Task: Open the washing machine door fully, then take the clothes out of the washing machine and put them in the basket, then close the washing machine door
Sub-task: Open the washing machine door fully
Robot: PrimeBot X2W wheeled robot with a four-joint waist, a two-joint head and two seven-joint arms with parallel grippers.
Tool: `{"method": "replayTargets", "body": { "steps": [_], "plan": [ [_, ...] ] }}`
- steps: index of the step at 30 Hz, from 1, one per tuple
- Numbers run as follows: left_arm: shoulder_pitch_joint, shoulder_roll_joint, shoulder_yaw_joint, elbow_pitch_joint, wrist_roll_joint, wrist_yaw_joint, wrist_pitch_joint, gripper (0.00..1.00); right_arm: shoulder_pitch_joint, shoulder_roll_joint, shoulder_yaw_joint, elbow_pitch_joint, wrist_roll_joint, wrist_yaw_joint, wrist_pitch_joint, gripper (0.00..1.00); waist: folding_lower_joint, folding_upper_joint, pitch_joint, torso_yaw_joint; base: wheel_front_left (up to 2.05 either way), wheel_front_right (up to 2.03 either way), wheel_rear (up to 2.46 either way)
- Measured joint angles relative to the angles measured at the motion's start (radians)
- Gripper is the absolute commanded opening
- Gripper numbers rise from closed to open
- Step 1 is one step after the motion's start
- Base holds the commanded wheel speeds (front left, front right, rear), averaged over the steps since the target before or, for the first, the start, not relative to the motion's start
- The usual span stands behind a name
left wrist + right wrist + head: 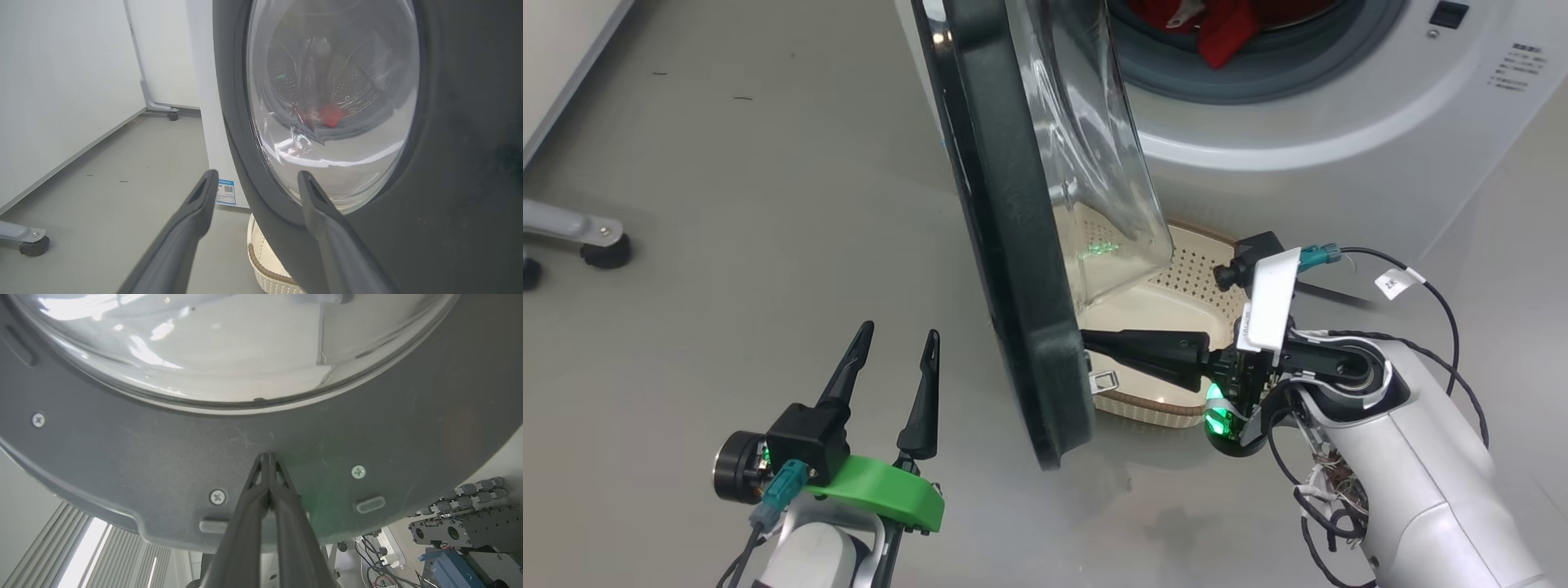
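Observation:
The washing machine door (1013,245) stands part open, edge-on in the head view, its glass bowl bulging toward the white washing machine (1298,139). My right gripper (1090,341) is shut, and its tips press on the door's inner black rim (267,455) below the glass. Off the door's outer face my left gripper (898,335) hangs open with nothing between its fingers (196,212). Red clothes (1217,24) lie in the drum mouth and show through the glass (331,116). The cream basket (1176,282) sits on the floor under the door, partly hidden by it.
A grey caster leg (600,245) stands on the floor at far left, beside a white wall panel (61,90). A blue label (226,192) marks the machine's side. Cables trail from my right forearm (1413,457).

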Motion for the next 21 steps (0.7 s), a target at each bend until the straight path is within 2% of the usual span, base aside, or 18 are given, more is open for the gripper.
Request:
{"method": "replayTargets", "body": {
  "steps": [12,21],
  "plan": [
    [0.014,0.0,0.009,-0.009,0.0,0.004,0.0,1.0,0.02,0.003,0.063,-0.029,0.036,0.0,-0.061,0.0,0.0,0.0,-0.01,0.044,0.0,0.0,0.0],
    [0.019,0.0,0.016,-0.019,0.0,0.01,0.0,1.0,0.053,0.007,0.008,-0.031,0.057,0.001,-0.157,0.0,0.0,0.0,-0.015,0.038,0.0,0.0,0.0]
  ]
}}
